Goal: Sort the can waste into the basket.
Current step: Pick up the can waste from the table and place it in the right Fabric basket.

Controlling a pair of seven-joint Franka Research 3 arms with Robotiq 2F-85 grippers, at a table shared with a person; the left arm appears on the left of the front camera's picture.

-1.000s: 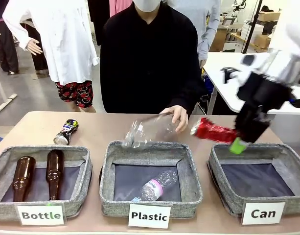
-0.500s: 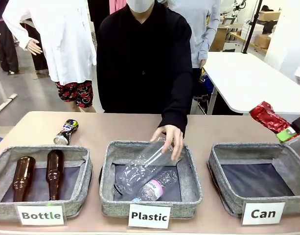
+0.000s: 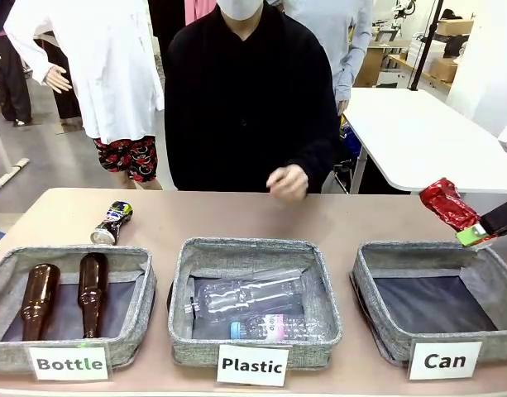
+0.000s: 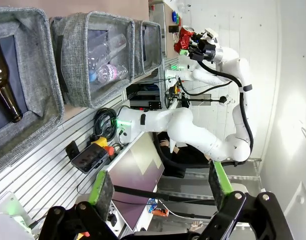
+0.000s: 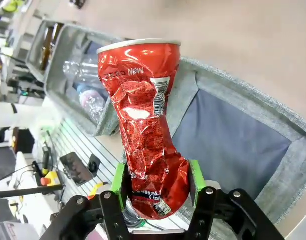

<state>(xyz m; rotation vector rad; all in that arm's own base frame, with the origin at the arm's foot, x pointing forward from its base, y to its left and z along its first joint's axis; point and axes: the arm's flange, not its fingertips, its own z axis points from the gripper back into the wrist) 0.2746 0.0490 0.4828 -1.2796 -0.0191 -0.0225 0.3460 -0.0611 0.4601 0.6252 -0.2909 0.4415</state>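
At the front view's right edge, the right gripper had its jaws clamped on the red can, above the basket's far rim. It was best carried over the basket's middle before letting go. The left gripper's jaws stood apart. The dark can lay on the table at mid-left.

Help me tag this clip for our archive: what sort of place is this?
Probably a robotics lab or workshop rigged for waste sorting: a Bottle basket, Plastic basket and Can basket on a table, a white robot arm, and cardboard boxes and a white worktable behind.
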